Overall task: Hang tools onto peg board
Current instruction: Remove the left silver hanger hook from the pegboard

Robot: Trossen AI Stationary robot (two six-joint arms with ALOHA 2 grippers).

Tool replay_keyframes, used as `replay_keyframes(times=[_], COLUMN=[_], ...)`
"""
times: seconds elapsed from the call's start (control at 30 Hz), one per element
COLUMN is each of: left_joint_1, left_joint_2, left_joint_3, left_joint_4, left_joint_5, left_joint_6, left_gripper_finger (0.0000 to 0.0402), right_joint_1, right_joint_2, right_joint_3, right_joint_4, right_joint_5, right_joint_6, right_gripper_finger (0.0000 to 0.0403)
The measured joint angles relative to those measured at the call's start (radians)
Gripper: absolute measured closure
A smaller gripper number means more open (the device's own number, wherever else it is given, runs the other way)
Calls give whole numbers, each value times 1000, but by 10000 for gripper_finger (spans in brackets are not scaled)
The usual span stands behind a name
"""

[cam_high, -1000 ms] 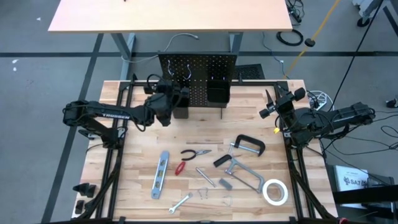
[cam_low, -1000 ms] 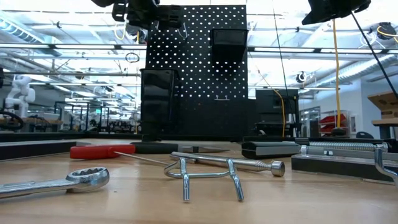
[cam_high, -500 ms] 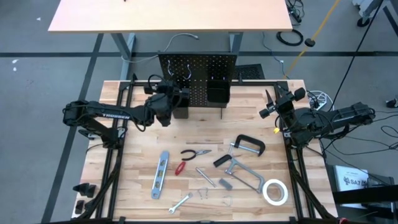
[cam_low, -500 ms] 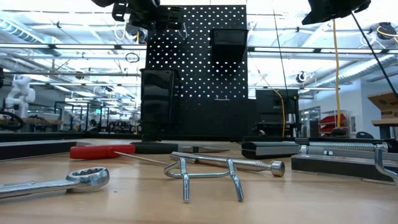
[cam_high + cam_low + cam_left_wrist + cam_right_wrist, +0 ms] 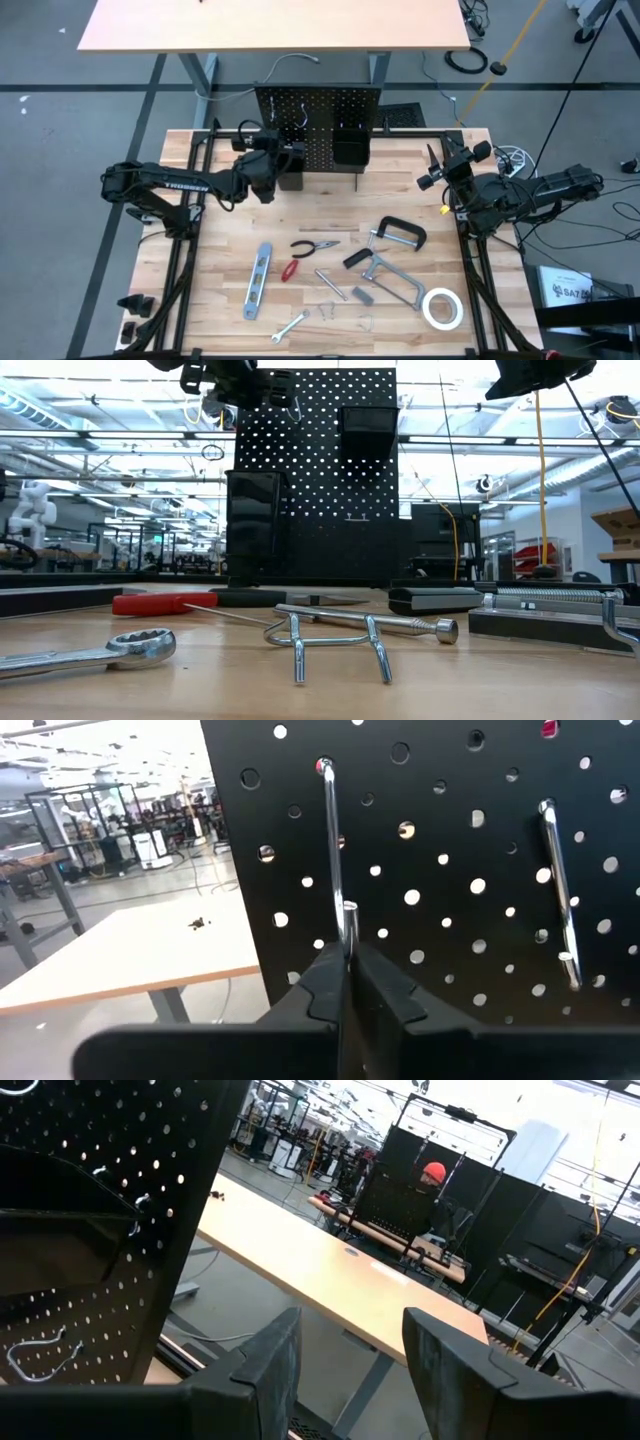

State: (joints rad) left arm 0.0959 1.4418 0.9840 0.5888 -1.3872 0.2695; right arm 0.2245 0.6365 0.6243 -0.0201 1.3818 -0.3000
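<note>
High view, left to right: your left gripper (image 5: 283, 152) is up against the left part of the peg board (image 5: 345, 105), at the far edge of the table (image 5: 220, 290). Over the last second its fingers have pressed together, and the left wrist view shows them now pinching a silver hook (image 5: 335, 870) that stands out of the black panel. A second hook (image 5: 558, 890) hangs bare beside it. That closing looks like you are seating or adjusting the hook, not hanging anything yet.

Every tool lies loose on the tabletop, well apart from the board: the level (image 5: 258, 280), red-handled screwdriver (image 5: 291, 270), pliers (image 5: 314, 246), wrench (image 5: 290, 326), C-clamp (image 5: 400, 234), hacksaw and tape roll (image 5: 441, 308). So the hanging itself has not begun.

Your right gripper (image 5: 436, 170) waits at the table's right edge, fingers partly spread and holding nothing, unchanged.
</note>
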Motion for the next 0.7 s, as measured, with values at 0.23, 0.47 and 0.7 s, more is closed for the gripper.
replay_keyframes(times=[0.23, 0.47, 0.7], left_joint_1=[0, -17, -64], left_joint_2=[0, -5, -25], left_joint_3=[0, 0, 0], left_joint_4=[0, 8, 44], left_joint_5=[0, -1, -10], left_joint_6=[0, 8, 31], left_gripper_finger=[392, 393, 394], right_joint_1=[0, 0, 0], right_joint_2=[0, 0, 0], right_joint_3=[0, 0, 0], right_joint_4=[0, -1, -26], right_joint_5=[0, 0, 0], right_joint_6=[0, 0, 26], right_gripper_finger=[236, 236, 236])
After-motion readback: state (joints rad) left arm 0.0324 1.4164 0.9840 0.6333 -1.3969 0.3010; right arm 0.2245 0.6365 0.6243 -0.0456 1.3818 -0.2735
